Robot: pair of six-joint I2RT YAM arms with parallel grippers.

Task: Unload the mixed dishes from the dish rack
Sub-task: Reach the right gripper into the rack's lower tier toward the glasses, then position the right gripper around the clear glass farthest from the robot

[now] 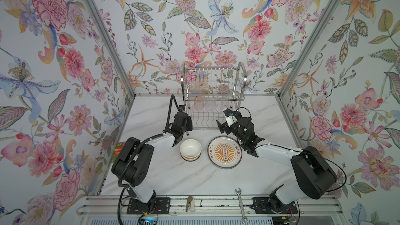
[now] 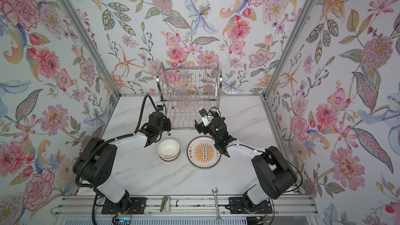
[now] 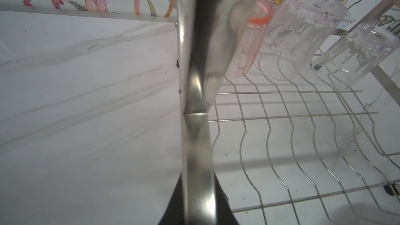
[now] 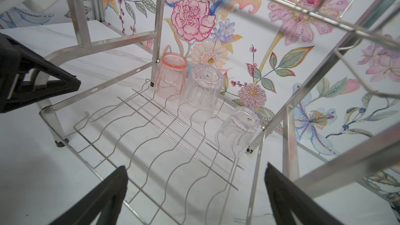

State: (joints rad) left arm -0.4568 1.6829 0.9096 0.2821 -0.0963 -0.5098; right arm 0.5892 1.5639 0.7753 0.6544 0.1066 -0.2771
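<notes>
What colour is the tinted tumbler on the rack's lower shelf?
Translucent pink with a salmon base; the tumbler shows best in the right wrist view.

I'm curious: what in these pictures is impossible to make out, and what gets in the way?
- Tumblers: in both top views, faint and mostly tucked under the dish rack upper shelf; count unclear there.
- Pink tumbler: left wrist view, half hidden by a blurred rack bar.
- Bowls: both top views, the upper bowl hides how many are stacked.
- Snack packet: in a top view, left arm covers most; print unreadable.
- Plate lettering: too small in both top views.
</notes>
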